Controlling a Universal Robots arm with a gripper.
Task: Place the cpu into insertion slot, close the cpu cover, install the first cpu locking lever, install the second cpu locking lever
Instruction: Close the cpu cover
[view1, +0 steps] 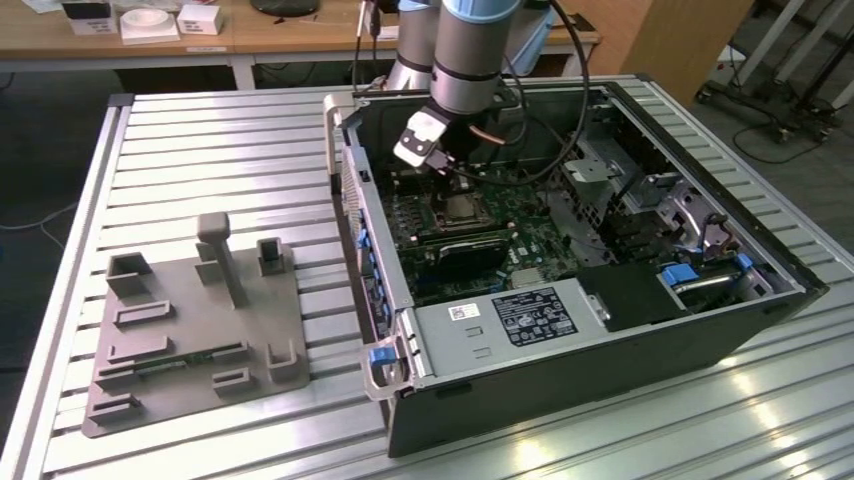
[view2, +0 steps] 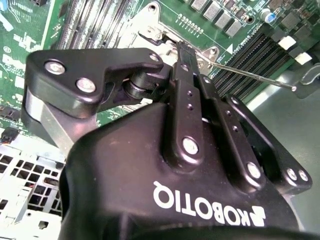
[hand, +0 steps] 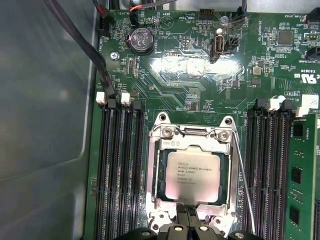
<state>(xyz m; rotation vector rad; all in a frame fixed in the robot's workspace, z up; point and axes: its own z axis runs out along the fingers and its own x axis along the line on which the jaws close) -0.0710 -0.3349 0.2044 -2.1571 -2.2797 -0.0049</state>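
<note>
Gripper (hand: 188, 214) is down at the socket's edge, fingers pinched together, nothing seen between them. The cpu (hand: 192, 176) sits in the insertion slot (hand: 161, 186), with the cpu cover (hand: 152, 172) flat around it. A thin locking lever (hand: 244, 185) slants alongside. Out wide, the open computer case (view1: 601, 350) lies on a ribbed metal table (view1: 200, 150), with a grey fixture plate (view1: 200, 330) beside it and a wooden desk (view1: 267, 40) behind.

Bright overhead light; white glare patch on motherboard (hand: 185, 67) inside computer case (view1: 561, 390); reflections streak slatted surface (view1: 601, 445) beside case; interior dimmer.
</note>
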